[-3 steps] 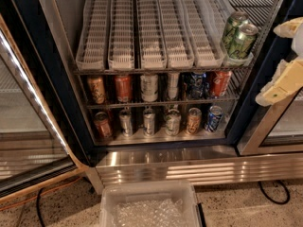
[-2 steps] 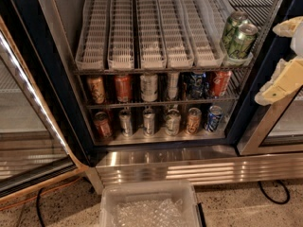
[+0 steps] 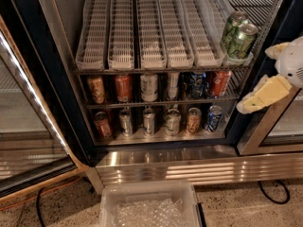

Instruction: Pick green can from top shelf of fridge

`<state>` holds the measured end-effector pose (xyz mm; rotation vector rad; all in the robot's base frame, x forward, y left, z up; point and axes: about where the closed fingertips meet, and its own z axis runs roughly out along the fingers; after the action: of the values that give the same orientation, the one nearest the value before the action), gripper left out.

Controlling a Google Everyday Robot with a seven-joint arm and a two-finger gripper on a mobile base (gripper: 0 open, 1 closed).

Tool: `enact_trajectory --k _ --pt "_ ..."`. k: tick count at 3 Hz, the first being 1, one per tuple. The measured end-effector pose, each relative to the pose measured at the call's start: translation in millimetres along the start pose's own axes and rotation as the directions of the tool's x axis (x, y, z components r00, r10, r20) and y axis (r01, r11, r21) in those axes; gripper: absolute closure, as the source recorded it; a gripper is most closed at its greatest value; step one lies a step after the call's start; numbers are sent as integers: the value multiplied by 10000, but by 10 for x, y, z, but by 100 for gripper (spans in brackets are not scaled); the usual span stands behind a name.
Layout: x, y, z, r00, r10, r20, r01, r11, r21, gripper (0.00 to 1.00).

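The fridge (image 3: 161,148) stands open before me, with a dark frame and a ribbed steel base. Its top shelf (image 3: 149,56) carries long white slotted can lanes, which show no cans. The green can (image 3: 242,40) stands upright at the shelf's far right front edge. A second green can (image 3: 233,23) is just behind it. My gripper (image 3: 267,74) is at the right edge of the view, outside the fridge, right of and slightly below the green cans. Its pale fingers (image 3: 262,96) are apart and hold nothing.
Two lower wire shelves hold rows of cans: orange-red (image 3: 123,88), silver (image 3: 149,86) and blue (image 3: 214,118). The glass door (image 3: 28,126) hangs open at the left. A clear plastic bin (image 3: 149,207) sits on the floor in front. A black cable (image 3: 274,193) lies at the lower right.
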<state>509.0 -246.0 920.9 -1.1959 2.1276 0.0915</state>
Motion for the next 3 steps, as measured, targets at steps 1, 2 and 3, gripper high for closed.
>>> enact_trajectory --k 1,2,3 --pt "55 -97 234 9856 1348 1024 -1397 9893 426 0" --pt "83 -196 370 9485 2255 2227 -2462 9667 700 0" --pt "103 -330 375 9119 2484 3268 -3042 9434 1319 0"
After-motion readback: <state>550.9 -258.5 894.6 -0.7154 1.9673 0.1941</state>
